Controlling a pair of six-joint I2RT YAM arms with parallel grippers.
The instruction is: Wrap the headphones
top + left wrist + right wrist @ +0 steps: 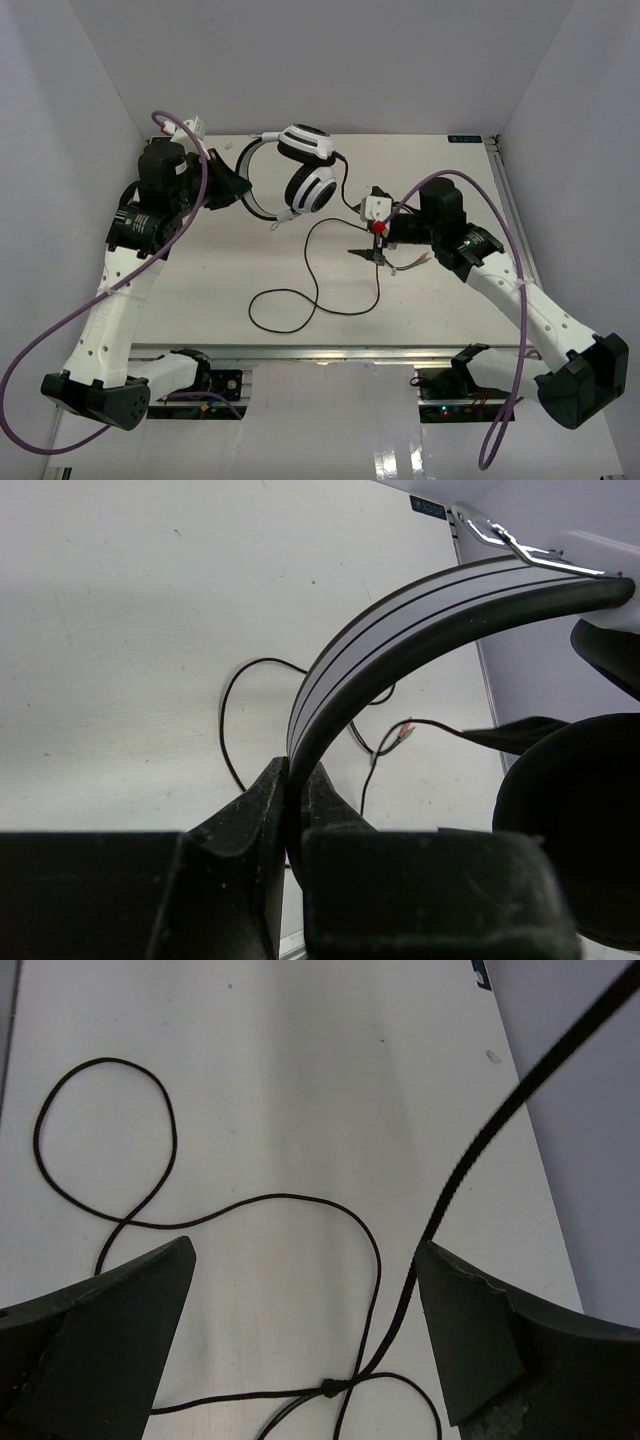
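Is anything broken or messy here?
Yes. The headphones have a cord that ends in coloured plugs, not bare wires, so it doesn't look cut. But the cord sprawls in loose loops over the table.

Headphones (305, 180) behind — cord (309, 255) in front

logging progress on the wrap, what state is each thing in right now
white-and-black over-ear headphones, gripped at the white headband, not wrapped
long thin black cord, loose, lying in loops
left gripper, shut on the headband
right gripper, open, cord running between its fingers, ungripped
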